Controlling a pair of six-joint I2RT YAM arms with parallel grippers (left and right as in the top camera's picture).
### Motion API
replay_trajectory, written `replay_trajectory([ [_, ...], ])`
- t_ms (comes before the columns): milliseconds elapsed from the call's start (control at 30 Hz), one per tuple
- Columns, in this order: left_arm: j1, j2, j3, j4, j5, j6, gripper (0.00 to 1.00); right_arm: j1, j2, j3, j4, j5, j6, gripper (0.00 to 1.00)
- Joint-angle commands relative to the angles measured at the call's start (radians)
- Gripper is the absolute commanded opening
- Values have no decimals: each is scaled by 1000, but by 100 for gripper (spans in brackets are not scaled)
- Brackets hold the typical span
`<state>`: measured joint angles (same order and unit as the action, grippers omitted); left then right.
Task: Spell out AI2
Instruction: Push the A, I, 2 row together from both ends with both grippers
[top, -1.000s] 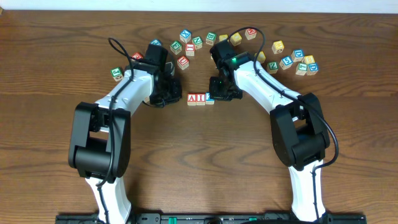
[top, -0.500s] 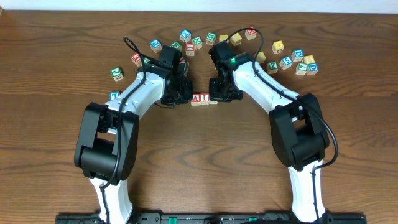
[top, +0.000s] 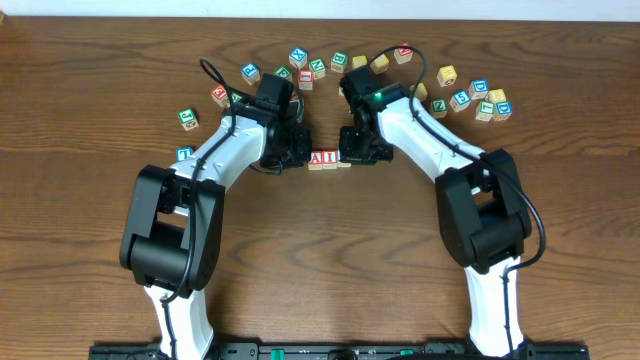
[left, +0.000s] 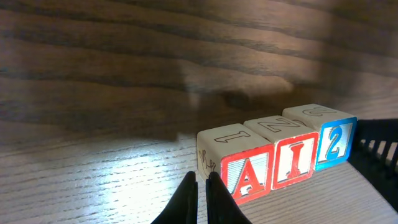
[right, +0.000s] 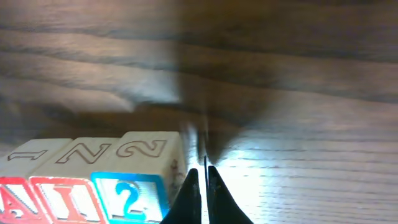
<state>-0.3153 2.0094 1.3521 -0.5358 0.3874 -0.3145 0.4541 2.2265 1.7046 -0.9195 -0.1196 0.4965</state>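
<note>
Three wooden cubes stand in a tight row on the table: the red A cube (left: 245, 174), the red I cube (left: 292, 158) and the blue 2 cube (left: 334, 142), reading A, I, 2 left to right. In the overhead view the A cube (top: 316, 159) and I cube (top: 328, 159) show between the two arms. My left gripper (left: 200, 180) is shut and empty, its tips right at the A cube's left face. At the other end of the row, by the 2 cube (right: 130, 196), my right gripper (right: 201, 174) is shut too, holding nothing.
Many loose letter cubes lie scattered along the back of the table, such as a blue one (top: 298, 57) and a yellow one (top: 447, 75). A green-lettered cube (top: 187, 119) and a blue one (top: 184, 154) sit at the far left.
My left arm has swung in from the left up to the A cube's side. The row has shifted slightly to the right. The right gripper has hardly moved.
</note>
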Motion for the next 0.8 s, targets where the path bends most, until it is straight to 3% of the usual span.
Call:
replay_trajectory([
  [0,-3,5,-8,5,5,6,8,-15,18,-7,-2,-8,-23,1],
  [767,-59,5,-8,30,-23,1,8,-17,18,-7,-9,-8,-27,1],
])
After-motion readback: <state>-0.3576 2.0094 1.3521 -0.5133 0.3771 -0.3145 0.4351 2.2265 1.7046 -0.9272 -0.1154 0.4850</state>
